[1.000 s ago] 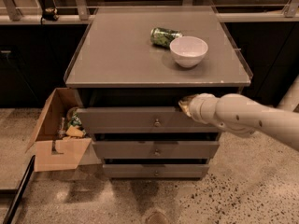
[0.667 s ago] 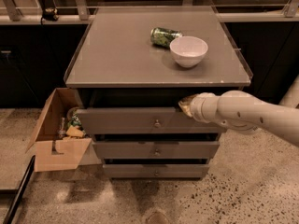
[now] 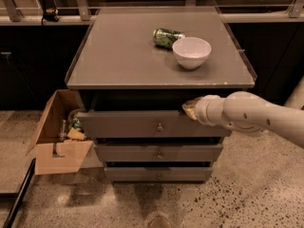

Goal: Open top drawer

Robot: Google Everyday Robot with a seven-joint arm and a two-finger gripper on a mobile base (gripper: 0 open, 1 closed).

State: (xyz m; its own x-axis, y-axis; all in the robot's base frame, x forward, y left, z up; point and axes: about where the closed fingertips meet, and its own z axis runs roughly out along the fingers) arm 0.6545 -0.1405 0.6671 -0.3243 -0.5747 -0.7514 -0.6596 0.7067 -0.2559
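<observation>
The top drawer (image 3: pixel 128 123) is the widest grey front under the cabinet top, with a small round metal knob (image 3: pixel 159 127). It stands pulled out a little, with a dark gap above its upper edge. My gripper (image 3: pixel 190 108) comes in from the right on a white arm (image 3: pixel 247 115) and sits at the drawer's top edge, right of the knob, reaching into the gap. Two narrower grey drawer fronts (image 3: pixel 156 152) lie below, both shut.
A white bowl (image 3: pixel 191 52) and a green can (image 3: pixel 167 37) lying on its side rest on the grey cabinet top (image 3: pixel 118 56). An open cardboard box (image 3: pixel 59 137) holding odd items stands on the speckled floor to the left of the drawers. Dark cabinets run behind.
</observation>
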